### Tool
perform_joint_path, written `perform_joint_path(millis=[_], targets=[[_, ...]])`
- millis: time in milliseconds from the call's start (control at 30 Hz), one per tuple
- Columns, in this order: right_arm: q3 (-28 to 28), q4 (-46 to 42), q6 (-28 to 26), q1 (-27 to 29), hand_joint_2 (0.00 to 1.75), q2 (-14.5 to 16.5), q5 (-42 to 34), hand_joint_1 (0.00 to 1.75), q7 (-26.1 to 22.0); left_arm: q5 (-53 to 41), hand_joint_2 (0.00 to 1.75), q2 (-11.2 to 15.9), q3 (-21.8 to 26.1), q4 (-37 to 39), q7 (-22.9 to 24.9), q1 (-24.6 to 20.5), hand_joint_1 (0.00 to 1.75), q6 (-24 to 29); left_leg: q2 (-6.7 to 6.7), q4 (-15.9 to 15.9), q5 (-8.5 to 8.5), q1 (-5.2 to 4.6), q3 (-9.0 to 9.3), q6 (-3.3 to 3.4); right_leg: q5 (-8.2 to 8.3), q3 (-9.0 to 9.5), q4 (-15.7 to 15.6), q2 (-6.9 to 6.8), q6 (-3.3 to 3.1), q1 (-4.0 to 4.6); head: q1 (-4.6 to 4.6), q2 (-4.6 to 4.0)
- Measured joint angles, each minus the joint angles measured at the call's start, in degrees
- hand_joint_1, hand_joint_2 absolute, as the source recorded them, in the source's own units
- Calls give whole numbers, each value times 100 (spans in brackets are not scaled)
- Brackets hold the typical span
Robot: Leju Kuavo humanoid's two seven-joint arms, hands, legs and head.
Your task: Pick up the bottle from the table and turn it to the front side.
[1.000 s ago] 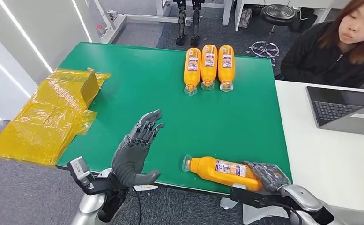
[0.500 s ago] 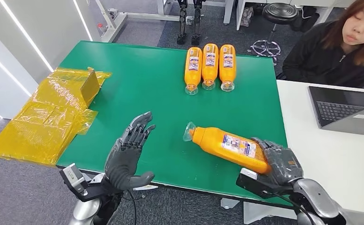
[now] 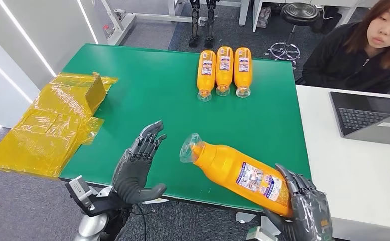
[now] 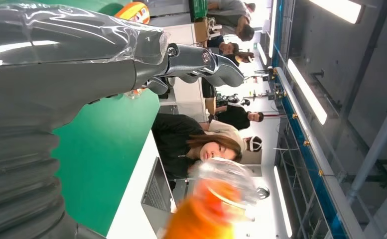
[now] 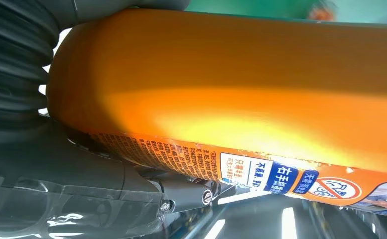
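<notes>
Fingers (image 3: 295,188) of my right hand (image 3: 305,213) wrap the base of the bottle (image 3: 240,173), which I see lifted off the table (image 3: 147,85) at lower right of the head view, cap tilted up-left, label showing; my left hand (image 3: 137,165) hovers at lower centre-left, fingers spread, holding nothing; three bottles (image 3: 224,70) lie side by side at upper centre.

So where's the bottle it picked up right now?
In the head view, the bottle is lifted over the green table's near edge, held by the right robot hand, cap toward the left robot hand.
</notes>
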Motion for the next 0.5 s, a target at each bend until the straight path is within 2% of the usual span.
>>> perform_joint_path(millis=[133, 333, 500], targets=[[184, -137, -122, 85, 175, 303, 238, 175, 127, 28, 175, -25, -8, 1, 37, -69, 0, -6, 7, 0, 0, 0, 3, 0, 0, 0, 0, 6, 0, -1, 0, 0], [272, -190, -147, 114, 175, 436, 217, 175, 148, 78, 175, -28, -10, 2, 56, -84, 0, -34, 7, 1, 1, -1, 3, 0, 2, 1, -1, 7, 0, -3, 1, 0], [514, -188, -226, 166, 175, 689, 387, 175, 133, 619, 175, -72, -132, 28, 233, -185, 0, -467, 5, 1, 0, -2, 2, 0, 2, 0, -1, 5, 0, -2, 0, 0]])
